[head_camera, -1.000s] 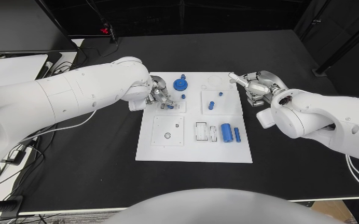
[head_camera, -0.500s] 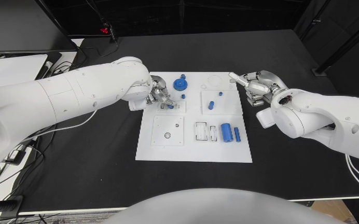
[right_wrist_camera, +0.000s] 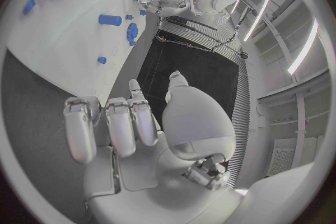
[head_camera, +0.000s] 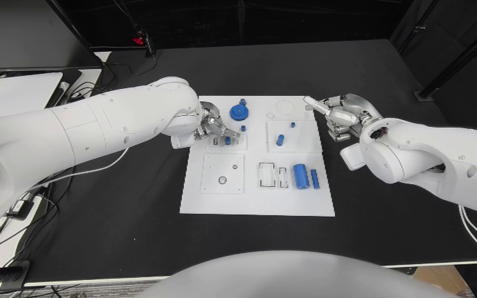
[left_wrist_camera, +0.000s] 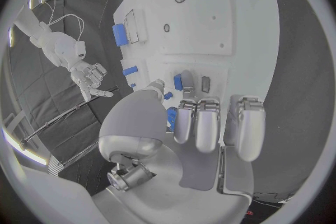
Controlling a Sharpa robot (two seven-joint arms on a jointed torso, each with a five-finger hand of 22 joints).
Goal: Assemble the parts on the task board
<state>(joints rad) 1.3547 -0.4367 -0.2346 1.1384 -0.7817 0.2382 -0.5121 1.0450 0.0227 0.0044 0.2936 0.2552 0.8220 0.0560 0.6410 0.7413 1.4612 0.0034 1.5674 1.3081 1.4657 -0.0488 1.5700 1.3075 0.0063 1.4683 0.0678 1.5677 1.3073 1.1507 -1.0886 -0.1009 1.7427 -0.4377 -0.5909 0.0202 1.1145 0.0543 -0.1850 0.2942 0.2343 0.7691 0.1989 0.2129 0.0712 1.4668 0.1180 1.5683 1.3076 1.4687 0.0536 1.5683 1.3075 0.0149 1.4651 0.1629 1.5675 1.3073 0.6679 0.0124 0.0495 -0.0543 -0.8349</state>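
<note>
- We see our left hand (head_camera: 213,128) barely shift over the task board (head_camera: 224,201); its fingers are open around a small blue peg (left_wrist_camera: 178,82), already standing in the small plate.
- A blue gear (head_camera: 240,112) lies just beyond those fingers.
- Our right hand (head_camera: 338,115) stays spread, holding nothing, beside the board.

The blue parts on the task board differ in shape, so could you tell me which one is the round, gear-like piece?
It is the blue round part near the board's far edge, beside the left hand. The others are small pegs or cylinders lying nearer the robot.

White task board (head_camera: 256,201) on black table (head_camera: 119,222)
</note>
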